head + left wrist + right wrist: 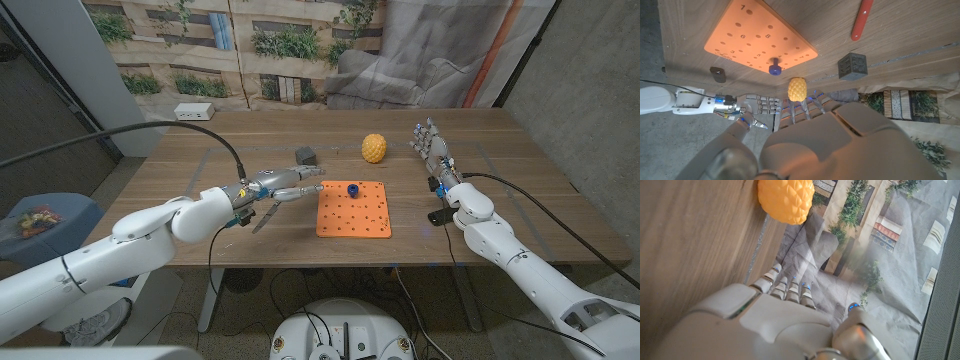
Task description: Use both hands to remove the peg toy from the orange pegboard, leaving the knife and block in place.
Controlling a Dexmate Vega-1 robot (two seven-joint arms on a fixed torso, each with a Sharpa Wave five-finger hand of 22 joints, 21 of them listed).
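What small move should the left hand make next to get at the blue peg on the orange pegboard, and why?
Probably ease the left hand a little farther toward the blue peg, fingers apart. The peg stands in the orange pegboard at its far edge, and the fingers hover just short of the board's far-left corner, holding nothing. The right hand is raised well off to the side.

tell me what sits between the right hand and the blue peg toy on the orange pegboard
Only bare wooden table and pegboard separate the right hand from the peg toy in the head view; the yellow textured ball sits behind that line.
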